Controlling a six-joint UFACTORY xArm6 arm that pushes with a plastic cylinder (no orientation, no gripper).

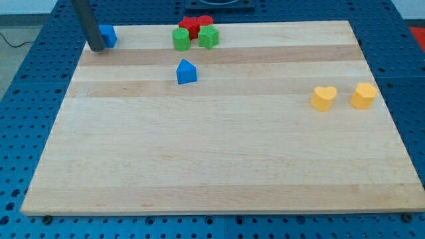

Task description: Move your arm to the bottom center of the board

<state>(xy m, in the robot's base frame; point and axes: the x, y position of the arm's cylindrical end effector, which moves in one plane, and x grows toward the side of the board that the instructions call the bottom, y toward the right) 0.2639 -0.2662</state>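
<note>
My tip [97, 48] is at the top left corner of the wooden board [219, 159], touching or just left of a blue block [108, 35]. A blue house-shaped block [186, 72] sits below a cluster at the top centre: a green round block [180, 39], a green star-like block [208, 37], and two red blocks [196, 25] behind them. A yellow heart block [324, 98] and a yellow hexagon-like block [364, 95] lie at the view's right.
The board lies on a blue perforated table [26, 99]. A dark object [232, 5] shows beyond the board's top edge.
</note>
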